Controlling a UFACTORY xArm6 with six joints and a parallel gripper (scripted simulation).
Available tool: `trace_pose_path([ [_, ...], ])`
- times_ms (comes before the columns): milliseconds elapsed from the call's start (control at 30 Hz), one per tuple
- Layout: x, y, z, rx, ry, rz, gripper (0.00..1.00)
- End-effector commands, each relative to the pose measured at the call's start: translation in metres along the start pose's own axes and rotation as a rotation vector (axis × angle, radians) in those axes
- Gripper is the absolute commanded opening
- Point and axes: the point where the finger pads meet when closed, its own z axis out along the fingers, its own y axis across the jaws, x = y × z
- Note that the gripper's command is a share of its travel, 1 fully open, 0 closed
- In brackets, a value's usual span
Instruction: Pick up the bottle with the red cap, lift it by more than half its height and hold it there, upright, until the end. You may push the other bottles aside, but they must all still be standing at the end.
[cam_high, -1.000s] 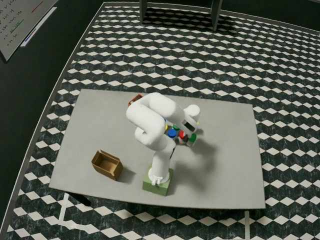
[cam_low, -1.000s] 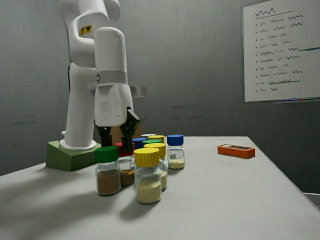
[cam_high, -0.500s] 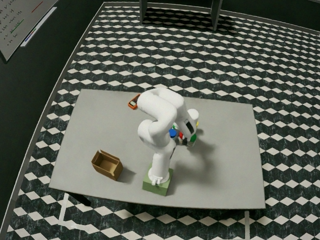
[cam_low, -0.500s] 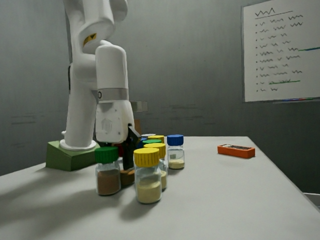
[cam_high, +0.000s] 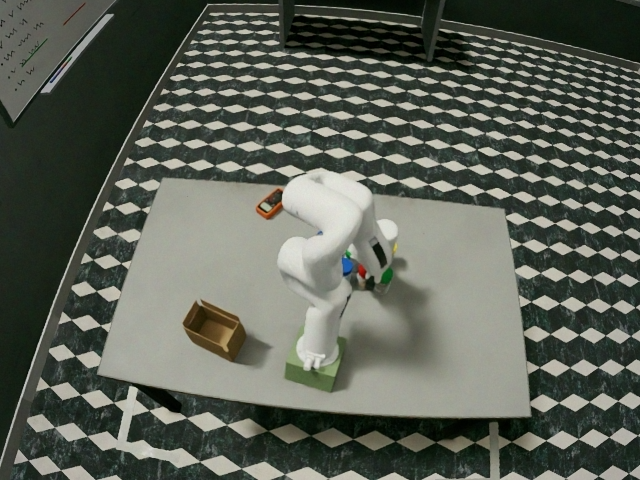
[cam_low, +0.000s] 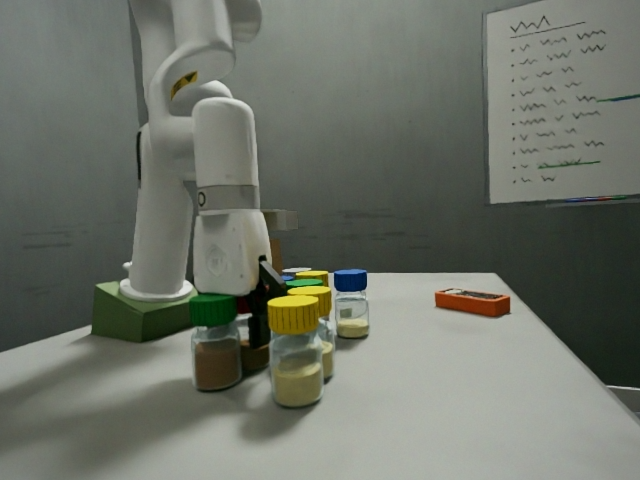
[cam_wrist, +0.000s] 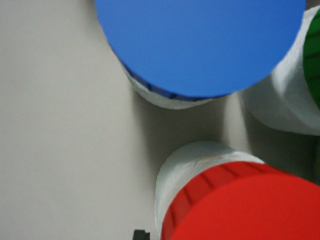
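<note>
The red-capped bottle (cam_high: 362, 271) (cam_wrist: 245, 210) stands upright in a tight cluster of bottles on the grey table (cam_high: 444, 330). In the exterior view only a sliver of its cap and its brown contents (cam_low: 254, 357) show, behind a green-capped bottle (cam_low: 212, 310). My gripper (cam_high: 368, 281) (cam_low: 248, 330) is open and lowered over it, with its fingers down beside the bottle. One dark finger (cam_low: 262, 304) shows; the other is hidden. In the wrist view a blue cap (cam_wrist: 200, 45) and a green cap (cam_wrist: 314, 45) lie just beyond the red one.
Other bottles stand close by: two yellow-capped ones (cam_low: 293, 314) (cam_low: 312, 294) in front and a blue-capped one (cam_low: 350, 280) to the side. An orange device (cam_high: 269, 203) (cam_low: 471, 301), an open cardboard box (cam_high: 214, 329) and the arm's green base (cam_high: 315, 364) are on the table.
</note>
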Motion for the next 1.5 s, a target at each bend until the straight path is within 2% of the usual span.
trace_pose_path([
  [0, 0.000, 0.002, 0.001, -0.005, 0.001, -0.001, 0.79],
  [1200, 0.000, -0.001, -0.006, -0.003, 0.000, 0.000, 0.79],
  [1467, 0.012, -0.001, -0.006, -0.001, -0.001, 0.000, 0.79],
])
